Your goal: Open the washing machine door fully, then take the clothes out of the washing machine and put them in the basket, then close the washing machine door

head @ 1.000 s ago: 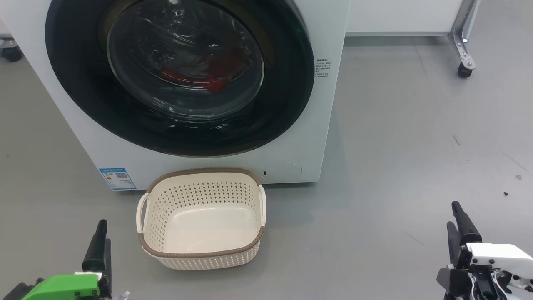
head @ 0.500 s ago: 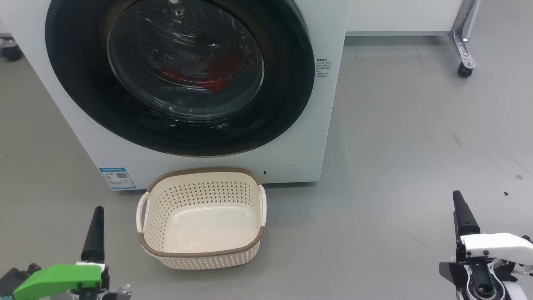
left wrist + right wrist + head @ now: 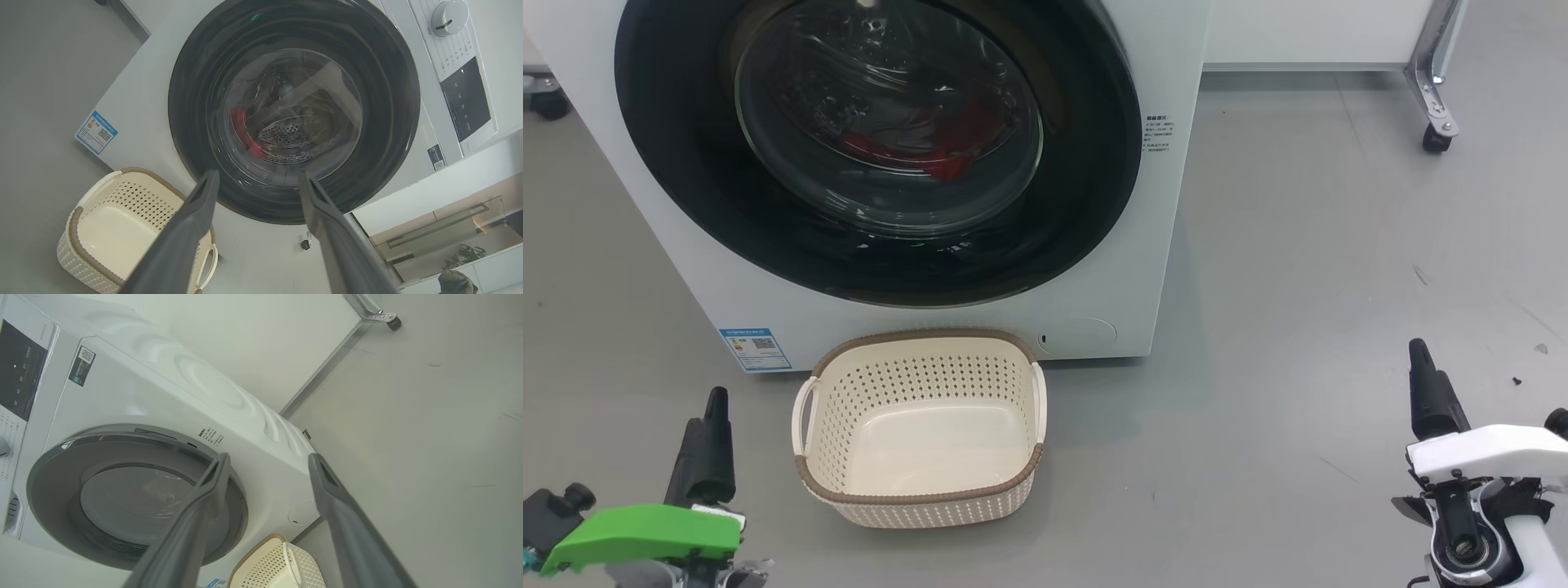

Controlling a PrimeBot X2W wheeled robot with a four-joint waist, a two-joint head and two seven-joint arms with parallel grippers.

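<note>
The white washing machine (image 3: 1168,204) stands ahead with its round black washing machine door (image 3: 686,180) shut flush against the front. Red clothes (image 3: 907,147) show through the glass window, also in the left wrist view as clothes (image 3: 241,122). The cream basket (image 3: 923,496) sits empty on the floor just below the door. My left gripper (image 3: 715,400) hovers left of the basket, and my left gripper (image 3: 258,174) points at the door (image 3: 192,102), open and empty. My right gripper (image 3: 1417,347) is far right over bare floor, and my right gripper (image 3: 269,457) is open and empty.
A metal leg on a caster (image 3: 1431,106) stands at the back right, another caster (image 3: 543,102) at the far left. A blue label (image 3: 754,349) and a round flap (image 3: 1078,335) sit low on the machine. Grey floor spreads to the right.
Both grippers have risen in the head view, moving forward toward the machine, the right one more. The door stays shut and the basket has not moved.
</note>
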